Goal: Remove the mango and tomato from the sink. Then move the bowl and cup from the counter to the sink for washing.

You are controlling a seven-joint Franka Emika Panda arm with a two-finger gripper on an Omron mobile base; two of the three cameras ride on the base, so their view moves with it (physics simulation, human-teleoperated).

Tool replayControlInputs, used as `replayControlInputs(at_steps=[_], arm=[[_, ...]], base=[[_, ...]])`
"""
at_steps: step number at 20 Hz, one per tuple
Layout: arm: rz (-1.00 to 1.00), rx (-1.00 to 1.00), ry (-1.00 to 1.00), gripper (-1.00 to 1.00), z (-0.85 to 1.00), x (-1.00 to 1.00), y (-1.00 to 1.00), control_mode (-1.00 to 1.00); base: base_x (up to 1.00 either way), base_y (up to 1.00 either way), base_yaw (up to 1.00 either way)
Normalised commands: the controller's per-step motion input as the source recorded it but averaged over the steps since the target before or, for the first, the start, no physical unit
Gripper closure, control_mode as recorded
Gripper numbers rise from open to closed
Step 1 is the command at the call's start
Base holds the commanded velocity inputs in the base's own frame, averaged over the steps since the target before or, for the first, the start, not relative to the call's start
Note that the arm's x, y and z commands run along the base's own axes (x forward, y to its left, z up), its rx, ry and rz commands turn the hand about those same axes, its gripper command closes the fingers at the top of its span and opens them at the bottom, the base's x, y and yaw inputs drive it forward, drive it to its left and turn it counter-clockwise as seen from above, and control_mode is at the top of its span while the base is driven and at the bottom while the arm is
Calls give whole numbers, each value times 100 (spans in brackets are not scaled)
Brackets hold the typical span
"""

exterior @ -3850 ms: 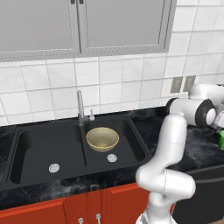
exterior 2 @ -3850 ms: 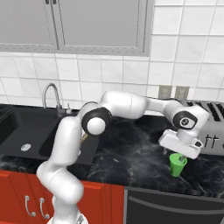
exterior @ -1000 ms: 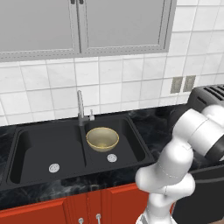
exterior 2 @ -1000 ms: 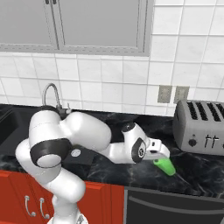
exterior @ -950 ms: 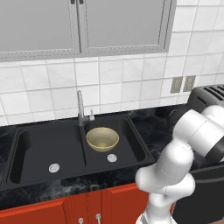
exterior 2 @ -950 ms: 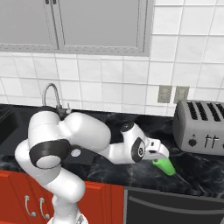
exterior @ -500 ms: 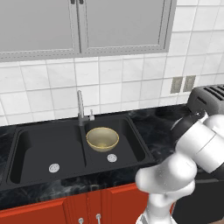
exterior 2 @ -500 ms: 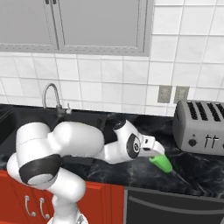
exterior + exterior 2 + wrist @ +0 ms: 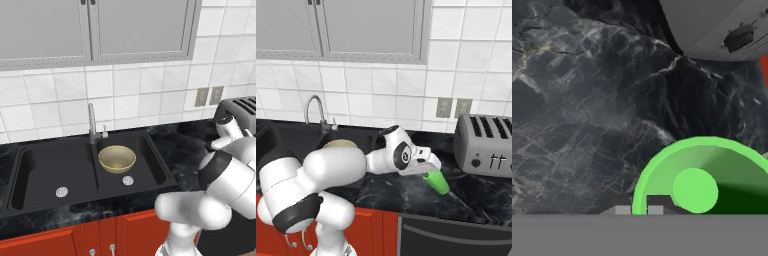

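We've got the hand point(image 9: 428, 171) clamped on the cup's point(image 9: 437, 182) rim, tilted above the surface point(image 9: 476, 197); bowl point(image 9: 117, 158) sits in sink point(image 9: 75, 167).

The black marbled desk point(image 9: 381, 192) is running under the tiled wall, carrying the sink point(image 9: 75, 165) sunk into it. A bowl point(image 9: 117, 158) is sitting in the sink's right basin, at 11 o'clock from the silver drain point(image 9: 128, 180). A grey toaster point(image 9: 483, 145) is standing on the desk at 3 o'clock.
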Motion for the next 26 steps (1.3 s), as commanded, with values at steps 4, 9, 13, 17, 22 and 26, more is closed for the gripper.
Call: replayControlInputs(at_steps=[4, 9, 13, 17, 22, 26], arm=[[8, 29, 26, 100, 40, -7, 14, -100], [11, 34, 4, 100, 28, -9, 17, -100], [10, 29, 0, 100, 23, -1, 27, -100], [9, 22, 0, 100, 18, 0, 33, -100], [7, 17, -2, 100, 13, 0, 40, -100], [7, 16, -8, 100, 8, 0, 39, -100]], base=[[0, 0, 0], [0, 0, 0], [0, 0, 0], [0, 0, 0], [0, 0, 0], [0, 0, 0]])
